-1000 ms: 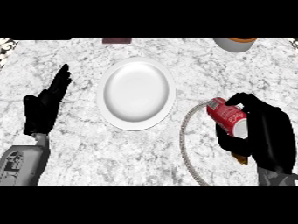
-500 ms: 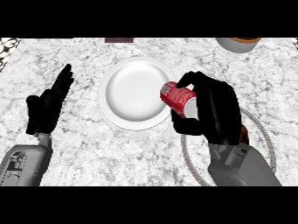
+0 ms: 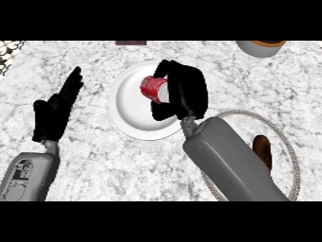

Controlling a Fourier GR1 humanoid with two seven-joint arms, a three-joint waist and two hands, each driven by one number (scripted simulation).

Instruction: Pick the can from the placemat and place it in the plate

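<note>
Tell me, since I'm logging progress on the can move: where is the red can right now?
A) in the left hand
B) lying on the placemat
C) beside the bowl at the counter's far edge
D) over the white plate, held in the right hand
D: the red can sits inside the curled right hand, over the white plate.

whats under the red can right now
The white plate lies below the red can, which the right hand is curled round. Whether the can touches the plate cannot be seen; the hand covers that.
</note>
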